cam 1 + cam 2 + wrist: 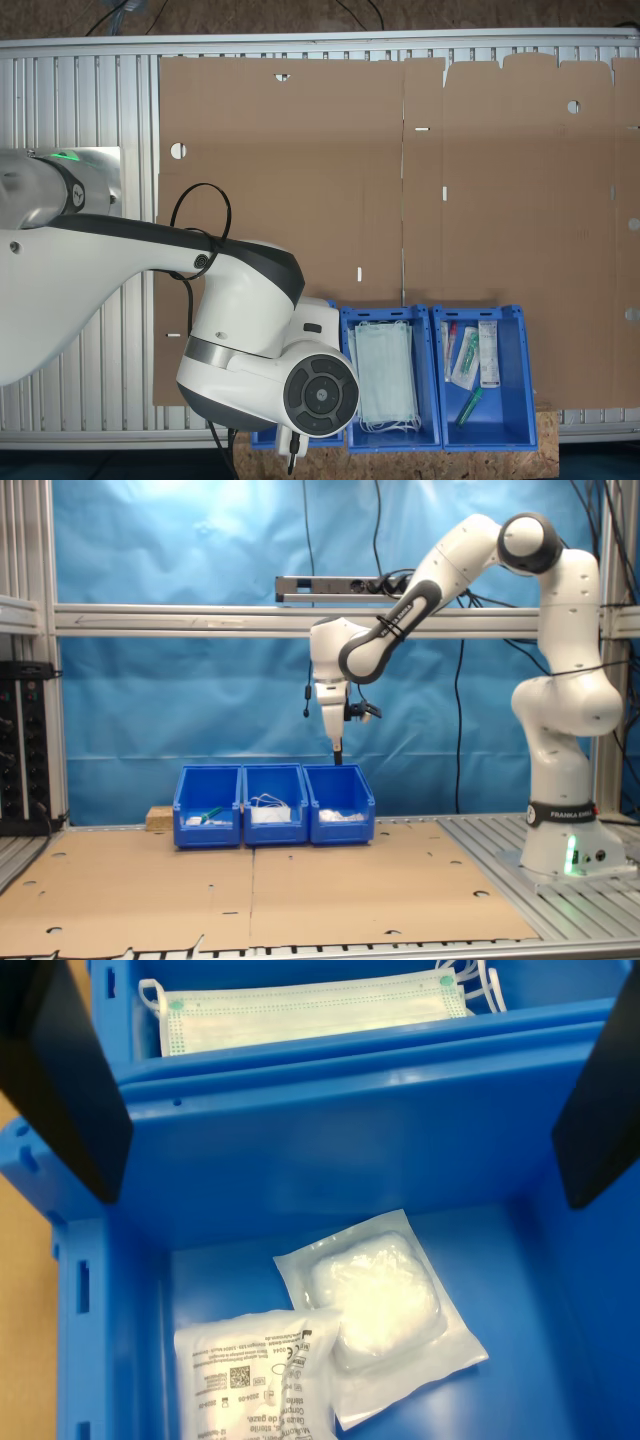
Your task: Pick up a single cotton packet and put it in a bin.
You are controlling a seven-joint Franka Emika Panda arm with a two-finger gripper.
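Brown cardboard [300, 890] covers the table beneath three blue bins. Above the bin [330, 1160] at the row's end hangs the gripper [330, 1090], fingers [65, 1080] spread wide and holding nothing. Directly below it, on the bin floor, lies the cotton packet [255, 1380]: plump, white, dark print, overlapping a padded unprinted packet [380, 1310].

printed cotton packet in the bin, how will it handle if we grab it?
The printed packet looks plump, so probably light and soft. Its glossy wrap may slip in the gripper. It overlaps the padded packet, which could shift too.
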